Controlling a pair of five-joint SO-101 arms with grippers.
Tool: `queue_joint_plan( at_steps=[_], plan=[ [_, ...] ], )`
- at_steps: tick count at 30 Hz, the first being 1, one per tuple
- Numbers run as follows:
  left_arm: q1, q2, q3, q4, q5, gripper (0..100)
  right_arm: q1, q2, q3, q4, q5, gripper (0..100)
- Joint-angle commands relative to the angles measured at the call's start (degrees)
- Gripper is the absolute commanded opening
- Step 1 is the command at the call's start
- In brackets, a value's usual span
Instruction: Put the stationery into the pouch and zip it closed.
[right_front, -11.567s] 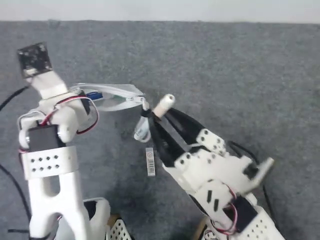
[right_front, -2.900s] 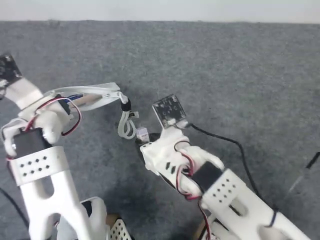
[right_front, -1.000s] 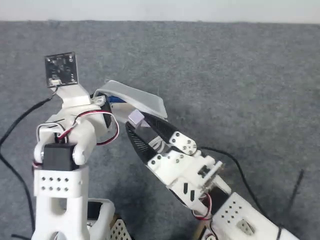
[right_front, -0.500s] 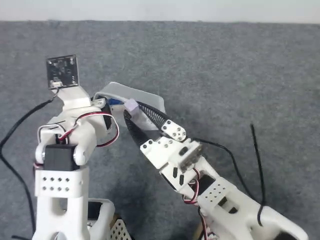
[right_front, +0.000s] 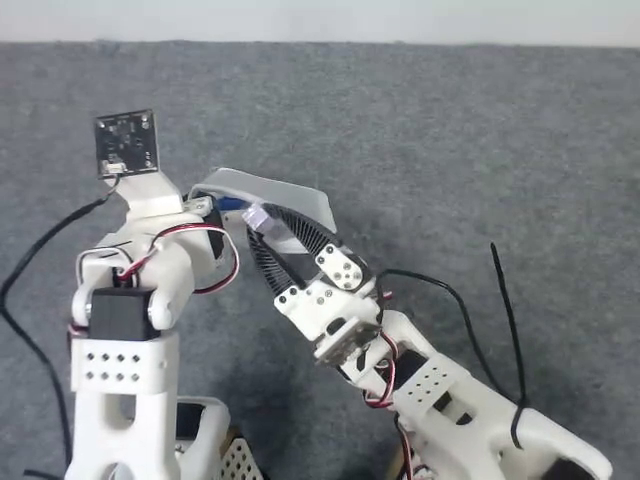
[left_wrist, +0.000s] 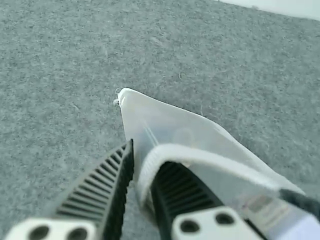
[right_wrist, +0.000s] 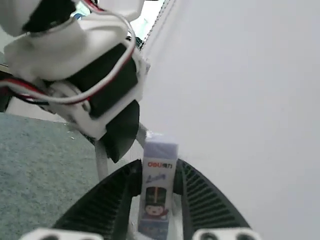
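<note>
The eraser (right_wrist: 159, 189), a small block in a lavender paper sleeve with a cartoon figure on it, stands upright between the ribbed black fingers (right_wrist: 116, 200) of the right gripper (right_wrist: 157, 167), which are pinched narrowly onto its two sides. In the high view the eraser (right_front: 256, 214) sits at the near edge of the pouch (right_front: 288, 197), touching or just beside its translucent white wall; whether it has entered the opening cannot be told. The left gripper (left_wrist: 142, 165) has its fingers (left_wrist: 107, 185) closed on the pouch's (left_wrist: 192, 132) thick white zip band, and the rest of the pouch tapers away from them to a corner over the grey felt counter (right_front: 480, 130). In the right wrist view the pouch wall (right_wrist: 240, 100) rises right beside the eraser, with the left arm's white motor housing (right_wrist: 85, 65) close on the other side. A black cable (right_front: 503, 300) loops up from the right arm.
</note>
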Motion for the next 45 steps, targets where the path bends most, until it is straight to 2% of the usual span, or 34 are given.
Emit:
queue_joint_plan(
  at_steps=[1,7,13,18,21,35,41,45],
  plan=[
    [0.1,-2.4,-1.2,-2.3,-0.4,1,1.1,1.2,2.0,-0.5,1.7,22.3],
    [0.1,-2.4,-0.5,-2.5,-0.4,1,1.2,1.2,2.4,-0.5,1.7,17.9],
    [0.1,-2.4,-0.5,-2.5,-0.4,1,0.9,0.4,3.6,-0.5,1.7,18.0],
    [0.1,-2.4,-0.5,-2.5,-0.4,1,0.0,-7.9,6.8,0.9,1.7,17.7],
    [0.1,-2.4,-0.5,-2.5,-0.4,1,-1.6,-15.2,7.1,11.0,1.1,17.7],
    [0.0,-2.4,-0.6,-2.5,-0.4,1,-2.2,-61.1,1.5,66.7,-18.2,17.7],
    [-0.6,-2.5,-0.6,-2.5,-0.4,1,-1.9,-65.5,0.6,74.5,-19.4,17.7],
    [-5.5,-2.6,-0.7,-2.5,-0.1,1,-1.9,-62.9,0.7,74.6,-19.3,17.7]
  ],
)
